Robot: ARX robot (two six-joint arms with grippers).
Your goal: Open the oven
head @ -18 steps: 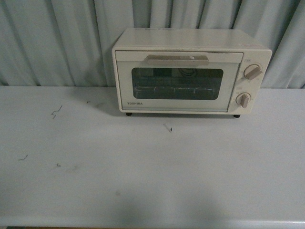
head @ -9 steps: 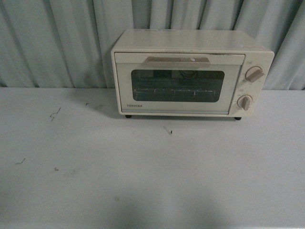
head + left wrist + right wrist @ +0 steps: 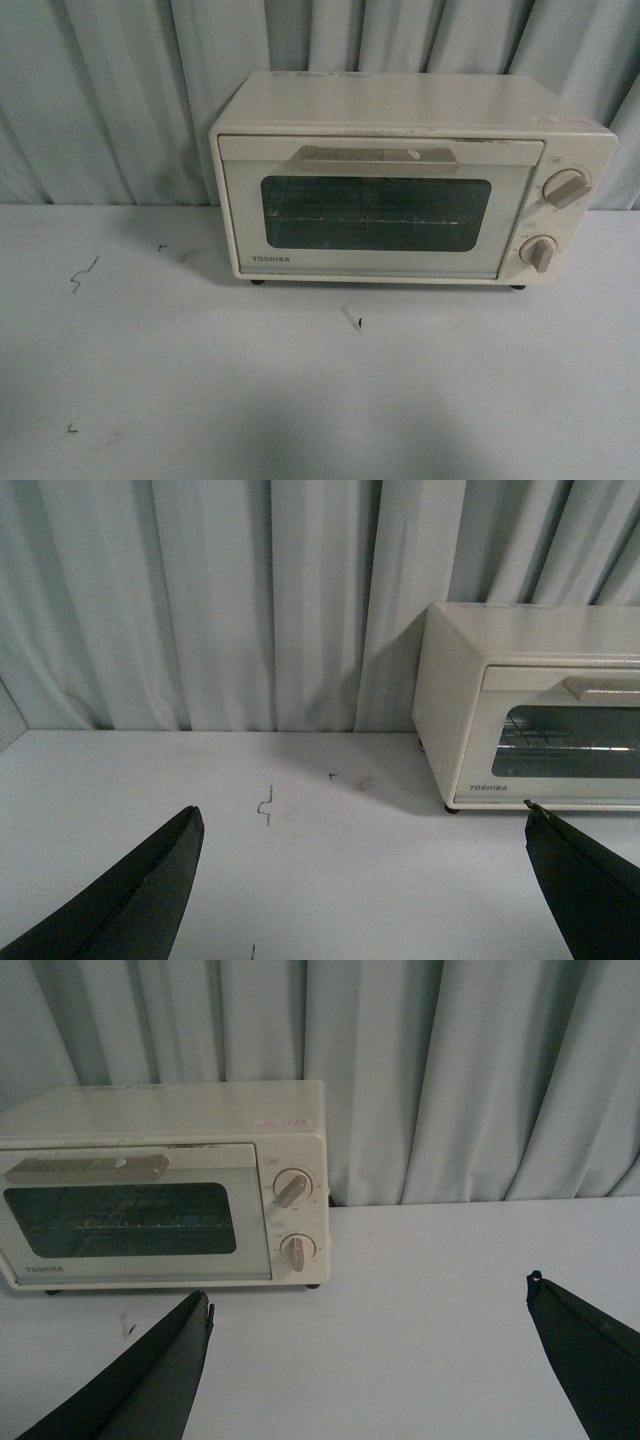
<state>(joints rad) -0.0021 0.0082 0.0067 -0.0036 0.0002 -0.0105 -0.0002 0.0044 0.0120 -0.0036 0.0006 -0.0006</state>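
Note:
The cream-white oven (image 3: 400, 180) stands at the back of the table, its dark glass door shut, with a flat grey-beige handle (image 3: 375, 156) along the top of the door and two round knobs (image 3: 565, 188) on its right side. A wire rack shows through the window. It also shows in the left wrist view (image 3: 530, 710) and in the right wrist view (image 3: 165, 1185). My left gripper (image 3: 360, 825) is open and empty, well short of the oven and to its left. My right gripper (image 3: 368, 1295) is open and empty, short of it to the right. Neither arm shows in the front view.
The white table (image 3: 300, 390) carries small dark scuff marks (image 3: 82, 274) and a tiny scrap (image 3: 354, 320) in front of the oven. A pleated grey curtain (image 3: 120, 100) hangs close behind the oven.
The oven has grown larger and lower in the front view, so the camera has come closer to it. Its door stays shut.

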